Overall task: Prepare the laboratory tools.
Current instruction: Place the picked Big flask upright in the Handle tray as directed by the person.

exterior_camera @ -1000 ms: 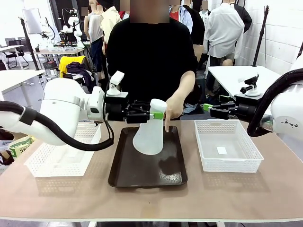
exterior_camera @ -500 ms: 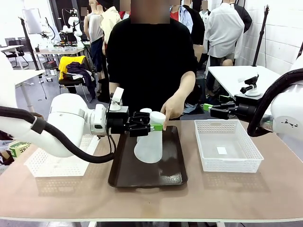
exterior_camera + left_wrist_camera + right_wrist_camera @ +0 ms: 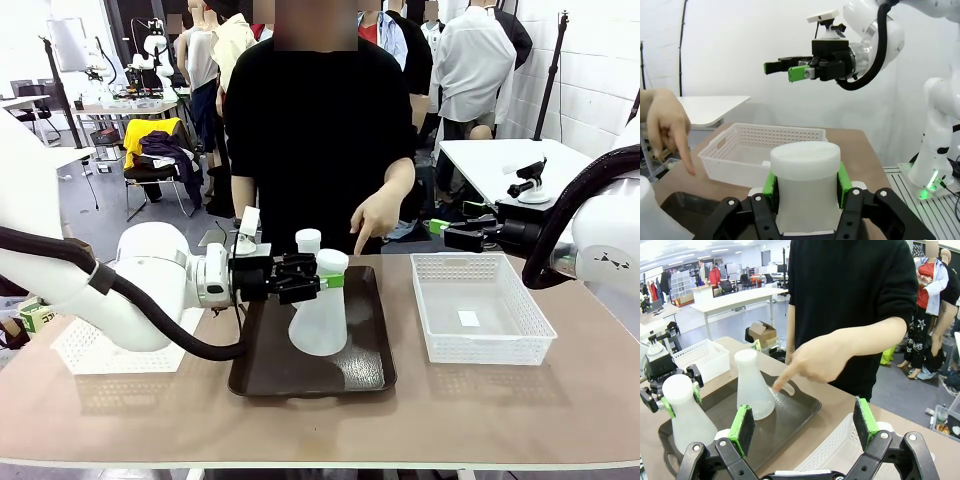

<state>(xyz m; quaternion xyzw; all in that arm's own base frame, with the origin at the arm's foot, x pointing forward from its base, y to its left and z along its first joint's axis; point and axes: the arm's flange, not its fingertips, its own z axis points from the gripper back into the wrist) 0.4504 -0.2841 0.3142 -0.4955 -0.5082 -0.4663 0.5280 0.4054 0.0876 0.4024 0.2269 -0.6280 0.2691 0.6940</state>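
My left gripper (image 3: 322, 272) is shut on the neck of a frosted white conical flask (image 3: 320, 322), held upright with its base at or just above the dark brown tray (image 3: 310, 378). In the left wrist view the green pads (image 3: 771, 184) clamp the flask's neck (image 3: 805, 182). A second flask (image 3: 752, 385) stands on the tray behind it, and its top (image 3: 308, 240) shows above my left gripper. A person's hand (image 3: 375, 218) points a finger down at the tray beside that flask. My right gripper (image 3: 804, 425) is open and holds nothing, hovering over the right side of the table (image 3: 455, 238).
A white mesh basket (image 3: 480, 345) sits on the table right of the tray, with a small white slip inside. Another white mesh basket (image 3: 95, 350) lies left of the tray, under my left arm. The person stands at the far edge.
My left gripper has lowered the flask towards the tray and drawn back a little. The person's hand has lifted off the tray's far edge and now points from above.
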